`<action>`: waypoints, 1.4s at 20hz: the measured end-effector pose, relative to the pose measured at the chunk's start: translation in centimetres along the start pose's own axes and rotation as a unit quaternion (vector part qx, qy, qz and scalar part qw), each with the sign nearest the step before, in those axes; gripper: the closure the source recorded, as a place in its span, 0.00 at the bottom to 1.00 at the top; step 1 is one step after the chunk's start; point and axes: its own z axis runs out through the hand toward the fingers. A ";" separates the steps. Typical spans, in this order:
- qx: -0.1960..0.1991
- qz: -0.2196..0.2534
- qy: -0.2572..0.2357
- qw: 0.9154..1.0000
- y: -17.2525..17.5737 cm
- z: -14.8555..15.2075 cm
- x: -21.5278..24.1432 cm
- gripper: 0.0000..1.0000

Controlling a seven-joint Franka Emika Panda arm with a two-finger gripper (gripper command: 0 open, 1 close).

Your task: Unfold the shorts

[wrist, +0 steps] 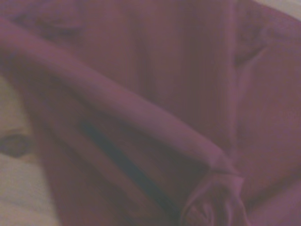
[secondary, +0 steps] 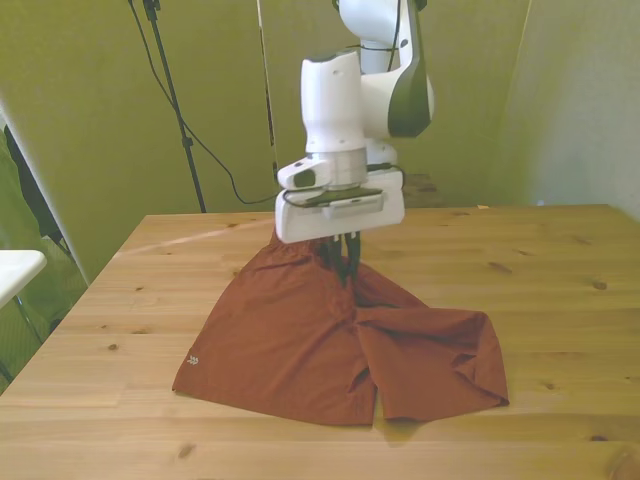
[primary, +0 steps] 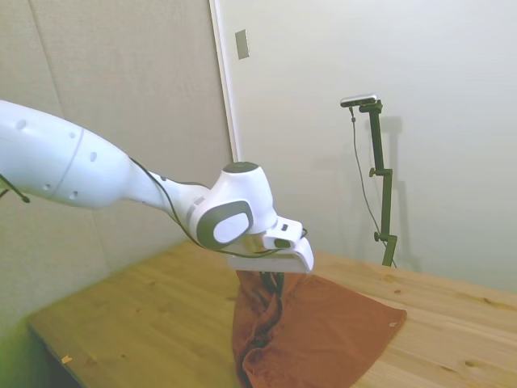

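On the wooden bench (secondary: pixel 560 300), toward the front view's left, lies one leg of the rust-orange shorts (secondary: pixel 290 340), spread fairly flat, with a small pale tag (secondary: pixel 192 359) at its hem near the corner. Farther along, at the middle, rises a peak of fabric, lifted clear of the bench and pinched at the waistband by the gripper (secondary: pixel 343 262), dark fingers (secondary: pixel 352 255) closed together on the cloth beneath the white arm (secondary: pixel 345 110). Toward the front view's right, rests the other leg, rumpled and folded over itself, hem curled under. From the side view, hangs as a draped cone from the gripper (primary: pixel 273 284), lower edge trailing on the bench (primary: pixel 145 315). Close up in the wrist view, shows blurred folds of shorts (wrist: pixel 155 94) and a dark cord (wrist: pixel 122 165).
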 end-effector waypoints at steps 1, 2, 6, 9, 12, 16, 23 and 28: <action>0.004 -0.015 0.000 1.000 -1.2 -0.9 -1.6 1.00; 0.007 -0.030 0.001 1.000 -2.4 -1.6 -3.3 1.00; 0.015 -0.090 -0.009 0.996 -7.1 -3.5 -10.0 1.00; 0.012 -0.134 -0.028 0.991 -10.1 -3.6 -14.9 1.00; -0.002 -0.147 -0.040 0.988 -10.7 -3.0 -17.1 0.00; -0.013 -0.132 -0.044 0.990 -10.4 -2.2 -17.3 0.00; -0.026 -0.113 -0.048 0.992 -11.5 -3.6 -16.9 0.00; -0.024 -0.100 -0.041 0.994 -12.1 -6.4 -16.7 0.00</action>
